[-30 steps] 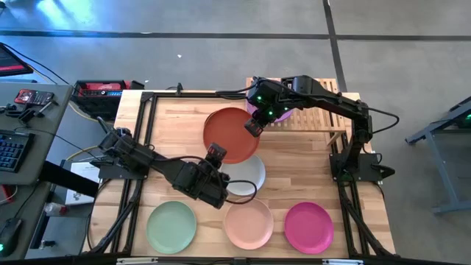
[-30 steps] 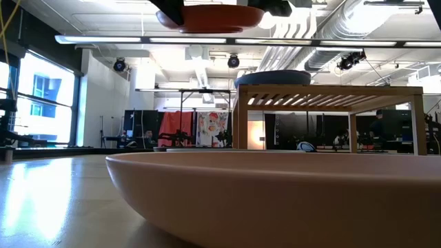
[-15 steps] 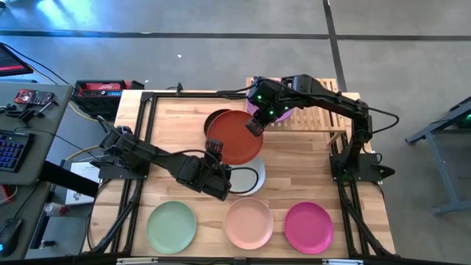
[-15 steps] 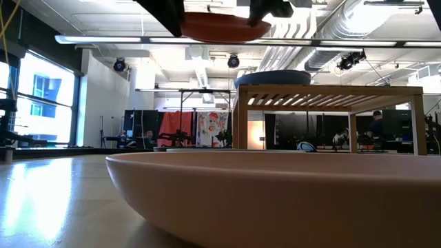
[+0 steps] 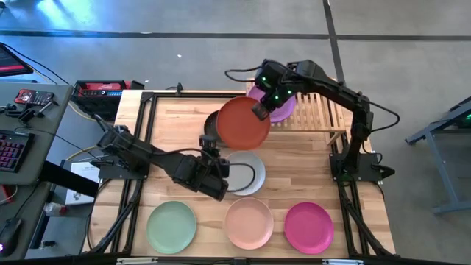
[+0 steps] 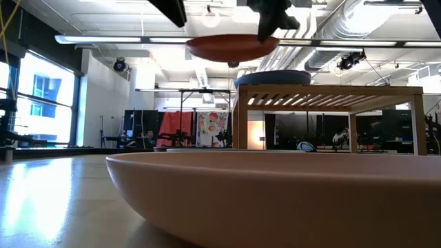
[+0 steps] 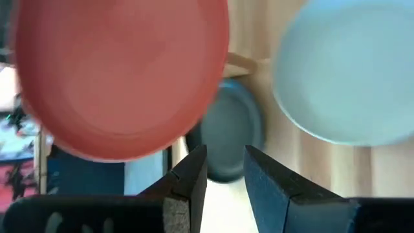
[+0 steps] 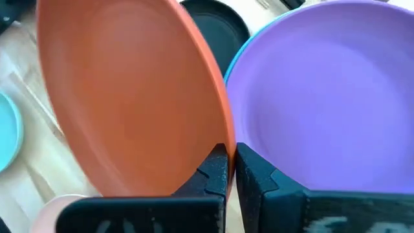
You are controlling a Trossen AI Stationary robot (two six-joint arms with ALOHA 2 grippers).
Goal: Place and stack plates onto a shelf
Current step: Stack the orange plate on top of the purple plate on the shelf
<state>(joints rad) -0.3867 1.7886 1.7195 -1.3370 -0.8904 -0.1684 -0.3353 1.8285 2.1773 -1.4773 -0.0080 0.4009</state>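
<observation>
So, left to right on the tabletop [image 5: 169, 125]: the mint green plate [image 5: 171, 227] sat at the near-left corner, untouched. The left tool [image 5: 214, 175] hung high near the middle, its fingers [image 7: 191, 178] apart with nothing between them, right beside the off-white plate [image 5: 249, 175]. Just past it, the black plate [image 5: 210, 122] peeked out from under the rust-orange plate [image 5: 242, 124], which was up in the air, not resting on anything. The right tool [image 5: 259, 110] was clamped on that plate's rim, on the edge facing the shelf [image 5: 324, 110]. The key bit: the shelf lay further right from the carried plate, and the purple plate [image 5: 281, 109] already sat on its near-left end, so the orange one probably needed to travel right, over that purple plate. The right arm was clearly the nearer one. The peach-pink plate [image 5: 249, 223] and magenta plate [image 5: 309, 227] waited along the front edge.
</observation>
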